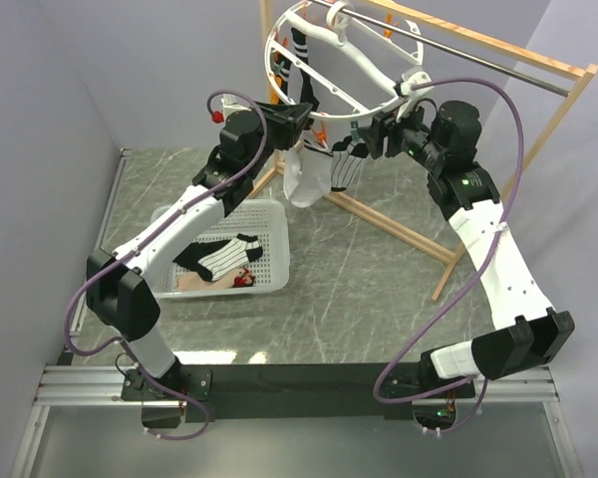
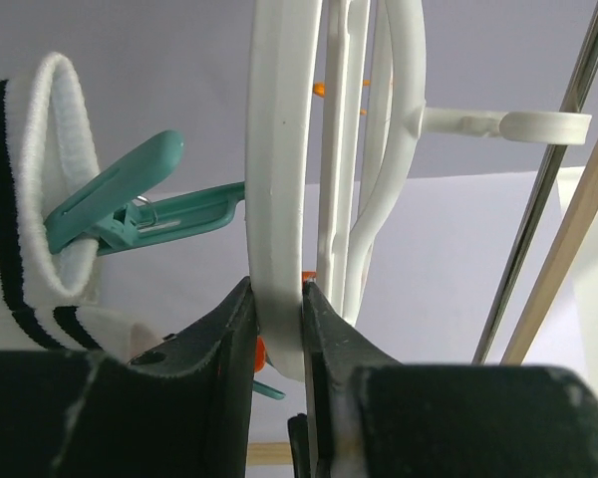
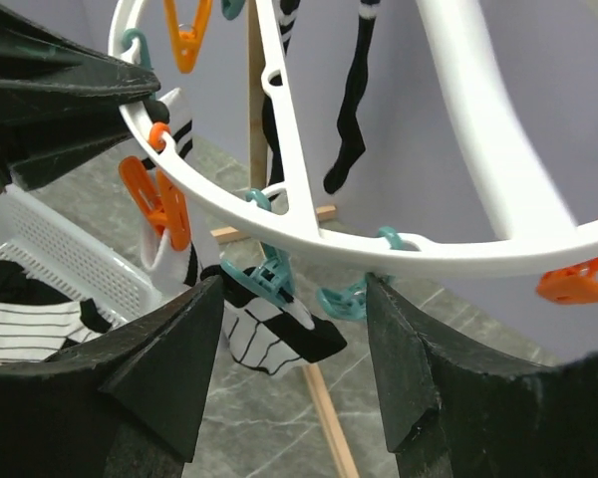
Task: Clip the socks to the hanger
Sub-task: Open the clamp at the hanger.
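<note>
The round white hanger (image 1: pixel 331 75) hangs from the metal rod. My left gripper (image 1: pixel 301 118) is shut on its ring, which stands clamped between the fingers in the left wrist view (image 2: pixel 277 309). A white sock (image 1: pixel 304 177) and a striped sock with a black toe (image 1: pixel 346 164) hang from clips at the ring's near edge. My right gripper (image 1: pixel 375 135) is open just under the ring (image 3: pixel 379 249), its jaws either side of a teal clip (image 3: pixel 269 274) that holds the striped sock (image 3: pixel 269 334). A black sock (image 3: pixel 354 100) hangs farther back. Another striped sock (image 1: pixel 224 257) lies in the basket.
The white perforated basket (image 1: pixel 277 214) sits on the table at the left, with a peach cloth (image 1: pixel 194 284) in it. The wooden frame (image 1: pixel 568 95) with the metal rod (image 1: pixel 458 52) stands at the back right. Its base bar (image 1: pixel 399 229) runs across the table. Grey walls close in the left and back.
</note>
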`<state>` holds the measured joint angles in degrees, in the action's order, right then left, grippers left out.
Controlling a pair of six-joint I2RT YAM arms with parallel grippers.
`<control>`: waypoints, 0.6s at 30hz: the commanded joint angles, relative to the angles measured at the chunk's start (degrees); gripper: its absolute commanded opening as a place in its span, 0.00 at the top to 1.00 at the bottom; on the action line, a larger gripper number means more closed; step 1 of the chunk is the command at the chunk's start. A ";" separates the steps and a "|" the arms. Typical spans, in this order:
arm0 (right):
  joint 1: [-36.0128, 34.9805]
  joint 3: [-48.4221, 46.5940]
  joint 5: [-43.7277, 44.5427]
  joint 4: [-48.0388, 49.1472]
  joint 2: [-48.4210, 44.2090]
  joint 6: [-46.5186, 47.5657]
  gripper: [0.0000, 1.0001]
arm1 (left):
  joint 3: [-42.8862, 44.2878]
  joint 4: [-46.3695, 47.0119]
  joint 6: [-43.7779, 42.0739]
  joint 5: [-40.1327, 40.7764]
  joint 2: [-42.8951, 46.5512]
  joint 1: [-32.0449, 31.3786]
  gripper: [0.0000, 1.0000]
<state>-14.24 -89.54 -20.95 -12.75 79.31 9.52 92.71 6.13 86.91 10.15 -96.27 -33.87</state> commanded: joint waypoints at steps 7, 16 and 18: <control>4.22 3.06 -11.65 2.65 -5.22 6.65 0.34 | 4.15 -0.06 -0.08 -3.47 0.91 3.45 0.80; 4.75 1.47 -15.70 0.80 -3.46 9.73 0.34 | 6.26 -2.09 1.24 -7.34 0.99 6.00 0.79; 4.75 1.91 -16.75 2.29 -3.28 8.94 0.34 | 6.43 -2.61 1.50 -7.69 1.08 6.62 0.79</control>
<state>-9.87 -85.93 -34.74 -12.84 76.01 17.72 95.68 2.00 87.20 3.51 -96.27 -28.21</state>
